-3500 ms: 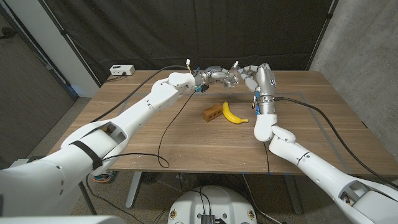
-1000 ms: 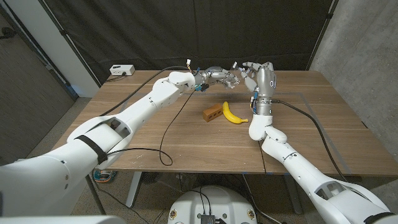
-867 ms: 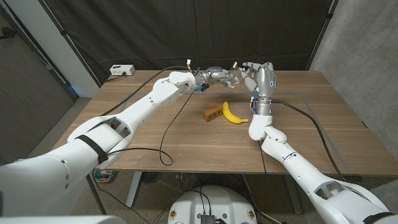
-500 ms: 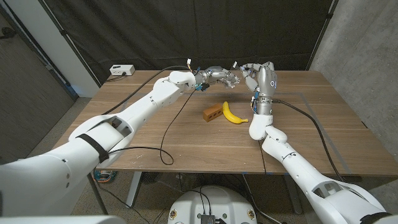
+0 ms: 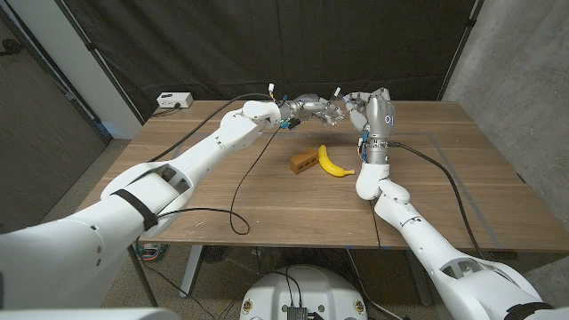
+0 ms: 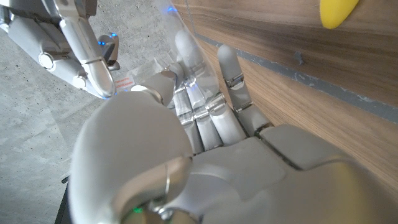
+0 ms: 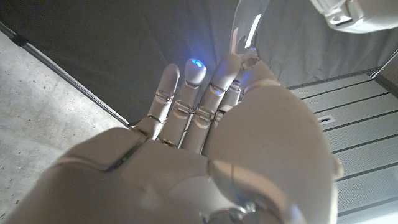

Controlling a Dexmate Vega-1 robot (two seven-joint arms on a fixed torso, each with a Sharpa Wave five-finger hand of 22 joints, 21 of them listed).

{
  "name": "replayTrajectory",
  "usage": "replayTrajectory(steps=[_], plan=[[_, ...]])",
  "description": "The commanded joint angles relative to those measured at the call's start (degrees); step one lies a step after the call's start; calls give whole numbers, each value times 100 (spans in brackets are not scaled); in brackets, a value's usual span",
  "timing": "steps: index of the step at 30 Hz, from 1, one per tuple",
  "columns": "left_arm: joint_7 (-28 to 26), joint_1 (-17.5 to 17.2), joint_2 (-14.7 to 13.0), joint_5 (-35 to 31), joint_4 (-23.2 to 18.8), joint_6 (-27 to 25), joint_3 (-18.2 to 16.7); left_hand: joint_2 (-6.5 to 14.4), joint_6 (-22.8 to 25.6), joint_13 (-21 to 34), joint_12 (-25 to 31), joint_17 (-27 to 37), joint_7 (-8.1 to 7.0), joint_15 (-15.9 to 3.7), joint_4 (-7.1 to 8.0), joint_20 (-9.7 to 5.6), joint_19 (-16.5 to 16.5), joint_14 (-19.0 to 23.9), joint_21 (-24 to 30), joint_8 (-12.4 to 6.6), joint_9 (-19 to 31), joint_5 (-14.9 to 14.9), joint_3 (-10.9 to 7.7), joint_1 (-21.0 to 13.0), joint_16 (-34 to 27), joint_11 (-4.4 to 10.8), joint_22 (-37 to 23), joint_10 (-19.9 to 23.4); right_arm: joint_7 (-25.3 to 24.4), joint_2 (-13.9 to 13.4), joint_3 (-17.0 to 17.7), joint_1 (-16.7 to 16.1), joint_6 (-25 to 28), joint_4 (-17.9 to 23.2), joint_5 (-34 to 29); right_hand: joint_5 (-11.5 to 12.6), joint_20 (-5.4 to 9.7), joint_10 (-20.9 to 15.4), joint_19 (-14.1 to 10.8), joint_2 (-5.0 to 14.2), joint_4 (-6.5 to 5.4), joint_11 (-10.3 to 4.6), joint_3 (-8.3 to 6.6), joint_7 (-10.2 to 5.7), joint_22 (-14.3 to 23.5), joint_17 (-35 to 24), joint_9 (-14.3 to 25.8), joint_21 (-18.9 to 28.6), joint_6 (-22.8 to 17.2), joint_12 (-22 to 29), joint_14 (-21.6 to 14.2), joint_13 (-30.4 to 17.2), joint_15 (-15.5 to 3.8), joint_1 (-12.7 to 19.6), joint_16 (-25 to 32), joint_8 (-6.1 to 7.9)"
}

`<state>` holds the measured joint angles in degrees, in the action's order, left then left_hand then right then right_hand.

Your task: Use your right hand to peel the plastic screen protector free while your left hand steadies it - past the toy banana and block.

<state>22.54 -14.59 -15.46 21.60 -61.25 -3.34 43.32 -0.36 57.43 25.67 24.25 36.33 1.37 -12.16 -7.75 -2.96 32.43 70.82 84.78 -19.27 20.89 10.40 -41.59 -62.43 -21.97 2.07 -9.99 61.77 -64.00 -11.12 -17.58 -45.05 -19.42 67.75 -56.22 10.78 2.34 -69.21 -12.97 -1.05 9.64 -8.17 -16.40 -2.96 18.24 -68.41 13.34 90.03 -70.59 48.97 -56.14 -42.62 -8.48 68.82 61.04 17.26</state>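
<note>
**Both hands meeting over the far side of the table on the clear film**

At the far left of the wooden table (image 5: 178, 191), a small white box (image 5: 174, 100) is sitting by the back edge. A black cable (image 5: 233, 209) is trailing across the tabletop under the left arm.

The left hand (image 5: 309, 108) is reaching out above the back of the table, its fingers (image 6: 200, 93) curling around the plastic screen protector (image 6: 180, 25), a clear sheet that is standing up between them in the left wrist view. Just beside it, the right hand (image 5: 357, 107) is rising upright from its wrist, fingertips touching the same film; in the right wrist view the transparent strip is sticking up past its fingers (image 7: 221, 81), so it is pinching an edge of it. The two hands are nearly touching.

Nearer the robot, below the hands, the brown toy block (image 5: 304, 161) is lying on the table with the yellow toy banana (image 5: 332, 163) just beside it on the right, well apart from the film.
</note>
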Motion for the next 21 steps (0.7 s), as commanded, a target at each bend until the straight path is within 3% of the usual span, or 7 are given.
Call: replayTrajectory(steps=[1, 3, 10, 11, 14, 19, 21], plan=[[153, 77, 96, 103, 204, -14, -21, 37, 407, 35, 20, 27, 365, -20, 5, -598, -12, -4, 29, 14, 22, 32, -49, -29, -1, 520, -19, 597, 1, 396, 583, 112, -447, -400, -826, 64, 435, -82, -82, -36, 12, -24, -79, -87, 17, -85, -26, 2, -206, 36, -76, -14, -430, 80, 42, 24], [160, 85, 105, 104, 230, 2, -23, 38, 412, 24, 13, 30, 369, -17, 4, -598, -16, -2, 30, 19, 21, 32, -52, -30, -1, 505, -19, 602, 1, 446, 647, 116, -482, -436, -906, 72, 447, -98, -71, -52, 15, -17, -91, -89, 26, -106, -33, 9, -220, 46, -91, -24, -431, 92, 51, 21], [126, 93, 166, 148, 331, 51, -69, 37, 425, 41, 10, 43, 364, -19, 5, -594, -14, 1, 37, 24, 40, 31, -58, -24, 0, 521, -18, 599, 1, 305, 398, 176, -600, -524, -472, 116, 444, -176, 4, -83, -16, -93, -158, -74, 84, -203, -52, 37, -287, 240, -132, -300, -430, 87, 114, 5], [123, 93, 180, 169, 353, 50, -85, 33, 427, 38, 9, 42, 371, -15, 6, -592, -12, 7, 39, 27, 38, 31, -59, -21, 0, 527, -18, 605, 1, 301, 373, 159, -575, -504, -428, 131, 424, -133, 53, -105, -25, -96, -196, -78, 118, -249, -86, 39, -310, 363, -178, -520, -429, 84, 198, -28], [70, 87, 209, 185, 401, 88, -113, 34, 426, 45, 5, 47, 365, -14, 7, -602, -15, 9, 38, 33, 41, 31, -62, -18, 0, 510, -18, 594, 1, 226, 220, 122, -492, -442, -219, 150, 375, -6, 212, -190, -55, -237, -373, -96, 310, -269, -88, 64, -372, 1124, -134, -1768, -415, 20, 528, -114], [94, 144, 307, 222, 618, 159, -133, 30, 439, 41, -2, 49, 373, -21, 1, -601, -11, 12, 43, 36, 44, 33, -72, -23, 4, 509, -17, 602, 1, 146, 70, 124, -464, -410, -29, 158, 386, 78, 294, -242, -51, -252, -457, -122, 361, -266, -84, 43, -394, 1371, -56, -2237, -414, -6, 628, -140], [122, 189, 342, 203, 723, 204, -117, 31, 428, 49, 1, 52, 370, -19, 3, -601, -10, 14, 44, 42, 51, 33, -74, -20, 4, 514, -17, 606, 1, 327, 282, 124, -561, -497, -143, 157, 365, 105, 307, -235, -59, -238, -479, -126, 367, -262, -82, 36, -394, 1409, -35, -2318, -412, -18, 640, -145]])
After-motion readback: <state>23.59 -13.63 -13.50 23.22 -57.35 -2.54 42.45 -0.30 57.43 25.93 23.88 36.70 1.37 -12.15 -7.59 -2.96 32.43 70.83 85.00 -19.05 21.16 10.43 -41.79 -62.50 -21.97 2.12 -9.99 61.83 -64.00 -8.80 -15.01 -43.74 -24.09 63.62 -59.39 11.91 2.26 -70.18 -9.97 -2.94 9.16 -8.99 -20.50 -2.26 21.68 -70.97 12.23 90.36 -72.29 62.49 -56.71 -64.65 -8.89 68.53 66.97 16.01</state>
